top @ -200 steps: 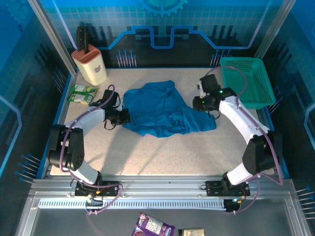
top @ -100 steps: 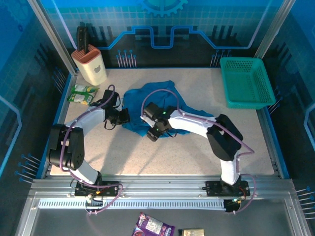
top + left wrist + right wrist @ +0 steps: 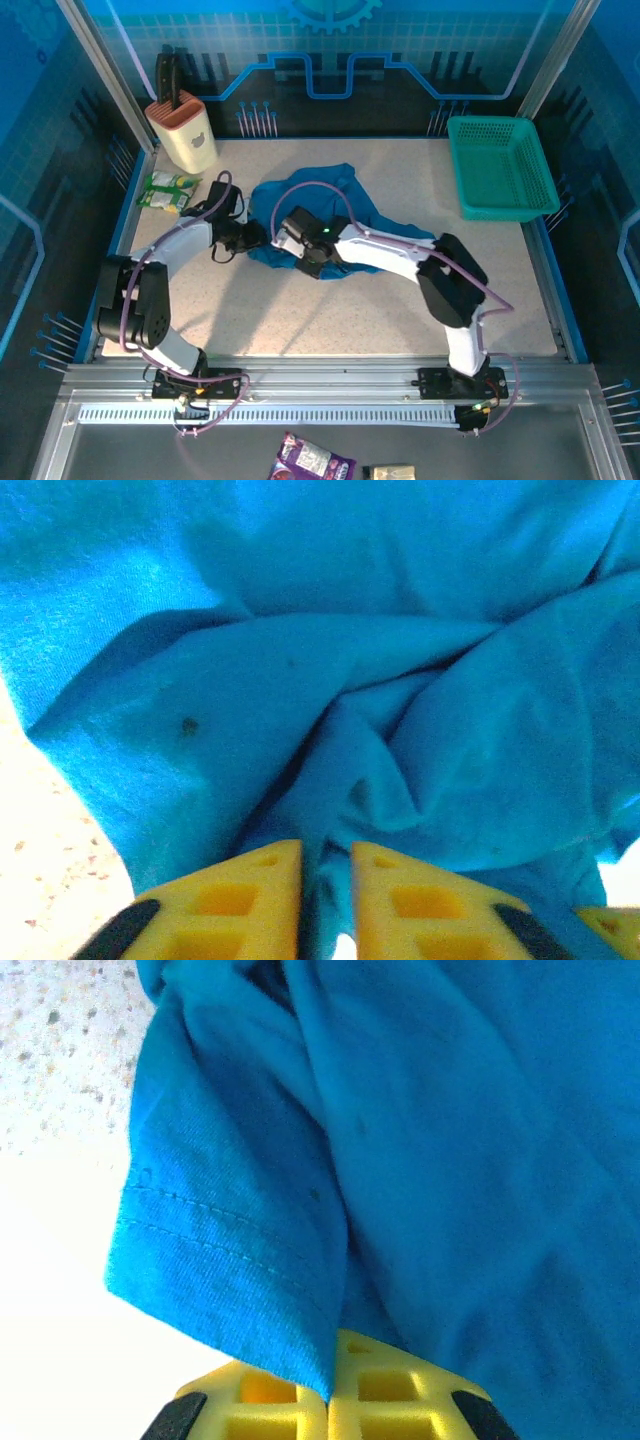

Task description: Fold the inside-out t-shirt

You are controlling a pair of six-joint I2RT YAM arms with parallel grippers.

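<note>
The t-shirt (image 3: 345, 195) is seen crumpled on the table (image 3: 350, 300), between the two grippers and under the forearm of the right arm, which is stretched across it towards the left side. In the left wrist view the t-shirt (image 3: 350, 680) is spread directly in front of the left gripper (image 3: 327, 900), with thick folds gathered just ahead of the fingertips. A narrow gap is kept between the two yellow fingers (image 3: 230, 905), and a fold of the cloth is lying in this gap. Whether the fold is pinched cannot be told.

In the right wrist view the t-shirt (image 3: 450, 1160) is hanging just in front of the right gripper (image 3: 330, 1400). The jaws are pressed together, and the stitched hem of the cloth is caught in the line where they meet. More cloth is lying beyond the finger on the right of this view.

From above, the left gripper (image 3: 252, 238) is placed at the left edge of the t-shirt, and the right gripper (image 3: 290, 245) is found just beside it, at the near left part of the cloth.

A green basket (image 3: 500, 165) is standing well apart from both grippers, at the far right corner. A knife block (image 3: 183, 135) and a small packet (image 3: 168, 190) are placed behind the left gripper, at the far left.
</note>
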